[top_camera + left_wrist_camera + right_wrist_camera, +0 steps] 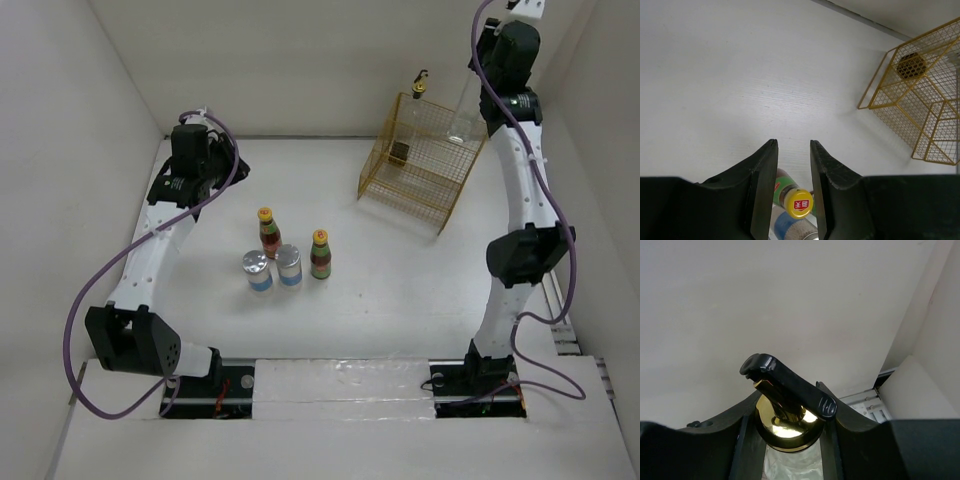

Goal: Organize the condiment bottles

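Two yellow-capped red-brown sauce bottles (268, 232) (320, 254) and two silver-lidded jars (257, 270) (289, 265) stand grouped mid-table. One clear glass bottle (408, 125) with a gold spout stands in the yellow wire rack (420, 185). My right gripper (485, 62) is shut on the second glass bottle (464, 110), held upright above the rack's right side; its gold spout (785, 422) shows between the jaws of that gripper (788, 390). My left gripper (222, 160) (793, 145) is open and empty, above and behind a sauce bottle (796, 201) and a jar (790, 226).
The rack (920, 110) stands at the back right near the white walls, with a dark round thing (911, 65) inside it. White walls enclose the table at the back and on both sides. A metal rail (867, 402) runs along the right edge.
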### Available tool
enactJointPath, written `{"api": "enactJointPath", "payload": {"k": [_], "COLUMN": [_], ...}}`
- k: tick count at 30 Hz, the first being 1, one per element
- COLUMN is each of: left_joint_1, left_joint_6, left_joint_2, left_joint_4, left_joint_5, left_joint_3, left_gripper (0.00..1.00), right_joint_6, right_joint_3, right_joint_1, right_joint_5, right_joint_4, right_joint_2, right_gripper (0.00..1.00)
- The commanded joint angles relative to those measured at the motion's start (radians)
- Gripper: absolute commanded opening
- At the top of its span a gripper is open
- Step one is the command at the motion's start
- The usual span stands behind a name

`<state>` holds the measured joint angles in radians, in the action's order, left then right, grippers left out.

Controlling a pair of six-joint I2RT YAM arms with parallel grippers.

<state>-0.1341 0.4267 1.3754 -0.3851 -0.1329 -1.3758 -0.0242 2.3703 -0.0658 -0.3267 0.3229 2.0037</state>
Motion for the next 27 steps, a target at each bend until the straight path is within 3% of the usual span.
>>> {"api": "enactJointPath", "payload": {"k": [1,11,13,17,20,24,27], "left_joint_1": [-0.002,-0.002,-0.002,-0.002,-0.002,-0.002,-0.002], "left_joint_6": [-0.013,-0.013,-0.013,-0.013,-0.013,-0.022,-0.022], "left_joint_2": [-0.033,-0.033,-0.033,-0.033,-0.033,-0.013,-0.004], "left_joint_4": [0.025,0.025,0.025,0.035,0.048,0.048,0.057], "left_joint_5": [0.016,0.016,0.016,-0.003,-0.017,-0.017,-0.017], "left_joint_3": [0.004,0.004,0.004,0.014,0.023,0.023,0.023], "left_gripper": [0.28,0.28,0.39,0.51,0.59,0.60,0.60], "right_joint_6": [-0.008,-0.059,-0.068,-0.091,-0.103,-0.126,-0.135], "right_joint_3": [0.054,-0.324,-0.408,-0.519,-0.571,-0.646,-0.694], "right_joint_1": [0.004,-0.006,-0.018,-0.040,-0.049,-0.049,-0.049], "right_joint_5": [-0.044,-0.066,-0.075,-0.075,-0.075,-0.075,-0.075], "right_joint_4": [-0.137,-0.314,-0.328,-0.337,-0.337,-0.337,-0.337], "right_joint_2": [-0.029,-0.140,-0.167,-0.194,-0.203,-0.224,-0.244], "right_gripper": [0.00,0.00,0.00,0.01,0.07,0.19,0.40]}}
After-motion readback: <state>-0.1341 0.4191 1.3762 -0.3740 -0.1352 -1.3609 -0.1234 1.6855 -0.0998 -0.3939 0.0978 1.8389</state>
